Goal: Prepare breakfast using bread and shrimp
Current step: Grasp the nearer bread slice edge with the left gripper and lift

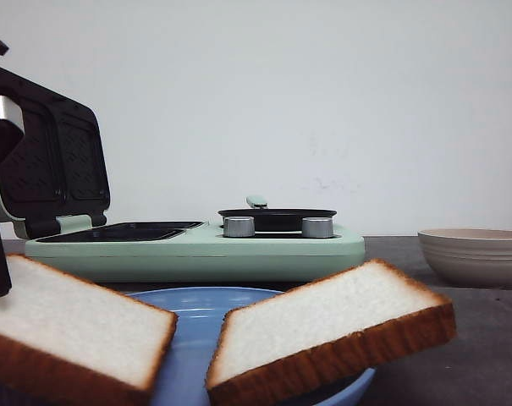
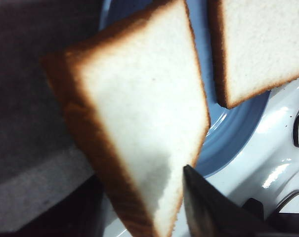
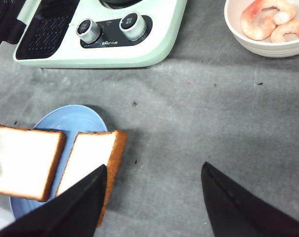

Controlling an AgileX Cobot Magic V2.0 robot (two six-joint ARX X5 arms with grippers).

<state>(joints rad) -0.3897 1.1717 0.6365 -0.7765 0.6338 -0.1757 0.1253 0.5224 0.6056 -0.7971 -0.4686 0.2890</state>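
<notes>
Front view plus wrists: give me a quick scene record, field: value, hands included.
left bread: tilted, at the left hand, one finger against its edge; grip not clear
right bread: leaning on the plate
shrimp: in the bowl, to the right
cooker: lid up, grill plate bare, two knobs, small pan on top
right hand: open, above the table, holding nothing

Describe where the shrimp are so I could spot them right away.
Start at the mint-green breakfast maker on the grey table, then move to the side nearest its two silver knobs. There stands a beige bowl, apart from the blue plate of bread. The shrimp are the curled pink-and-white pieces inside it, the only food not square and white.
</notes>
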